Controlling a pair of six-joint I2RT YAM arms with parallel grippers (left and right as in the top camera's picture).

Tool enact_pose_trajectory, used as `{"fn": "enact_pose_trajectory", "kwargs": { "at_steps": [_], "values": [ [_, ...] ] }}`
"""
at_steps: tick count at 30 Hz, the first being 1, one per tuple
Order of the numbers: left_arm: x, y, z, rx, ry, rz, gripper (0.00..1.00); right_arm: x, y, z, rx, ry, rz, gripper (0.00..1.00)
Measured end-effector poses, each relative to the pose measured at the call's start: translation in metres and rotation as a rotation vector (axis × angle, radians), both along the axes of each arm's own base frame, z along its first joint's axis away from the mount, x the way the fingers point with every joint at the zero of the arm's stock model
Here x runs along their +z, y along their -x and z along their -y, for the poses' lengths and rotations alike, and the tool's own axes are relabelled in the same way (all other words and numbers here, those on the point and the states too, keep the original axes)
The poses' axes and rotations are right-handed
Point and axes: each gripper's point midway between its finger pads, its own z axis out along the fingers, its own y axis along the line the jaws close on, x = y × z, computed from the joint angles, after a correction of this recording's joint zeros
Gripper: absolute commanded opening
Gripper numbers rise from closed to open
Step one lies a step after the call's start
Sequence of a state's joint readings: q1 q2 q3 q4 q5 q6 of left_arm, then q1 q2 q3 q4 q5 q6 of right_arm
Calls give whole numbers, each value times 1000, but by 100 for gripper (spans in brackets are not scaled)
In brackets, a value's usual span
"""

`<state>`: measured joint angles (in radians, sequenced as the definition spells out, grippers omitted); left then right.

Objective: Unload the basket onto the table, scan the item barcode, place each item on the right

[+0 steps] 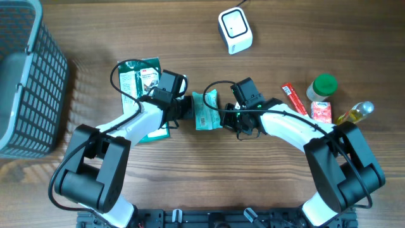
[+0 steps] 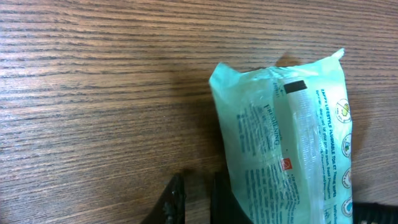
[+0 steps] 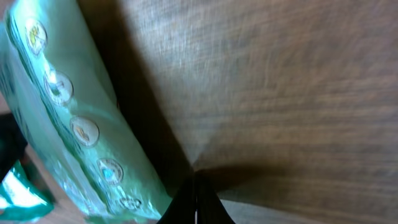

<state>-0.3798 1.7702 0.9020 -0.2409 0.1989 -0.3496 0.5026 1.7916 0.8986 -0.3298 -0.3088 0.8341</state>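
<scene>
Mint wipes pack lies flat at the middle of the worktop between left gripper and right gripper, both closed narrow, holding nothing I can make out; light, soft, slick film, likely to slide or buckle, so grip across its long edges, clear of the flimsy end seals.

Open table lies between the scanner at top centre and the green packet mid-frame; the basket blocks the left edge.
</scene>
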Motion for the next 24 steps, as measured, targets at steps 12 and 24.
{"fn": "enact_pose_trajectory", "kwargs": {
  "at_steps": [12,24],
  "values": [
    [0,-1,0,0,1,2,10,3,39,-55,146,-66,-9,13],
    [2,-6,-2,15,-12,28,31,7,41,-55,135,-63,-19,33]
  ]
}}
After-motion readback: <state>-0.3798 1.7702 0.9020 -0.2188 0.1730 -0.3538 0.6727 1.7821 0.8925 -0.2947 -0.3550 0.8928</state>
